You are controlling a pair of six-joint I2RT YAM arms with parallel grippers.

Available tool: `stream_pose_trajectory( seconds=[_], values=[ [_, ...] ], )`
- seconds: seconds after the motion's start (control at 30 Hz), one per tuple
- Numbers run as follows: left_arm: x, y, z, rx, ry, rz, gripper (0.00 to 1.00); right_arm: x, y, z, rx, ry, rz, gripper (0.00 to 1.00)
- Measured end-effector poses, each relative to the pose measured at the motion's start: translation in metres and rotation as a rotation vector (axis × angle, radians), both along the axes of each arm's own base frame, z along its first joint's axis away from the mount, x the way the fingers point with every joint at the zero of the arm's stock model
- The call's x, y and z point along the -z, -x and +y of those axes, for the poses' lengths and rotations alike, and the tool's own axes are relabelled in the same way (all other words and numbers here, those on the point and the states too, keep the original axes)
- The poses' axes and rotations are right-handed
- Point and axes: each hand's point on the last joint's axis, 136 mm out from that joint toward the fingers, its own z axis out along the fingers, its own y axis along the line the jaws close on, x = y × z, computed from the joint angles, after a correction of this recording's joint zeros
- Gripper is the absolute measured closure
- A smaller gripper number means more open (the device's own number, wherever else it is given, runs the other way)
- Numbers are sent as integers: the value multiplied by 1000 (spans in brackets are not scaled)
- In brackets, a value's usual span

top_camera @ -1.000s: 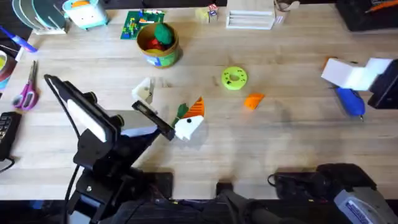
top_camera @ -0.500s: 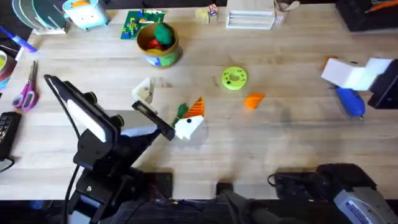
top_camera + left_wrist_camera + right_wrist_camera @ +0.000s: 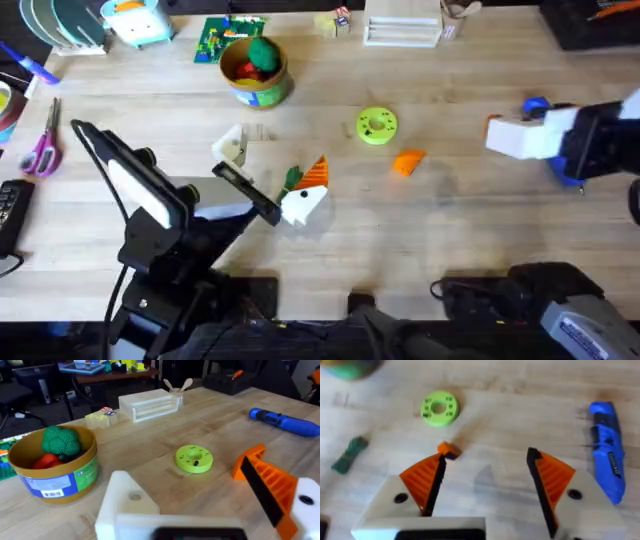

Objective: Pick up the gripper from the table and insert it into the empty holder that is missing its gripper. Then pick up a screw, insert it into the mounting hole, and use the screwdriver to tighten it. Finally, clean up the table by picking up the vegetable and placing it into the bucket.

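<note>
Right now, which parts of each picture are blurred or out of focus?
Overhead: the left arm close under the camera is soft. Left wrist: the nearest white gripper finger is blurred. Right wrist: the vegetable is smeared; the screwdriver is clearer.

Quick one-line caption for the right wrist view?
Open right gripper hovers above the table, orange piece by one pad, screwdriver beside.

A small flat orange plastic wedge [image 3: 408, 161] lies right of a white gripper finger [image 3: 303, 203], near a yellow-green disc [image 3: 376, 126].
</note>
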Motion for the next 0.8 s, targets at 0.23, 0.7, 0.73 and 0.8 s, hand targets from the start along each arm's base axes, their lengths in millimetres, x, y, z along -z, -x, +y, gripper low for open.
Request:
stream_pose_trajectory(
  seconds=[0.23, 0.7, 0.73, 0.8],
  values=[
    [0, 0, 0, 0, 0, 0, 8, 60, -21, 41, -232, 50, 272, 10],
    [0, 0, 0, 0, 0, 0, 8, 139, -21, 80, -458, 148, 570, 9],
    [0, 0, 0, 0, 0, 0, 8, 142, -23, 80, -463, 153, 572, 9],
    [0, 0, 0, 0, 0, 0, 8, 145, -27, 81, -468, 156, 569, 9]
  ],
)
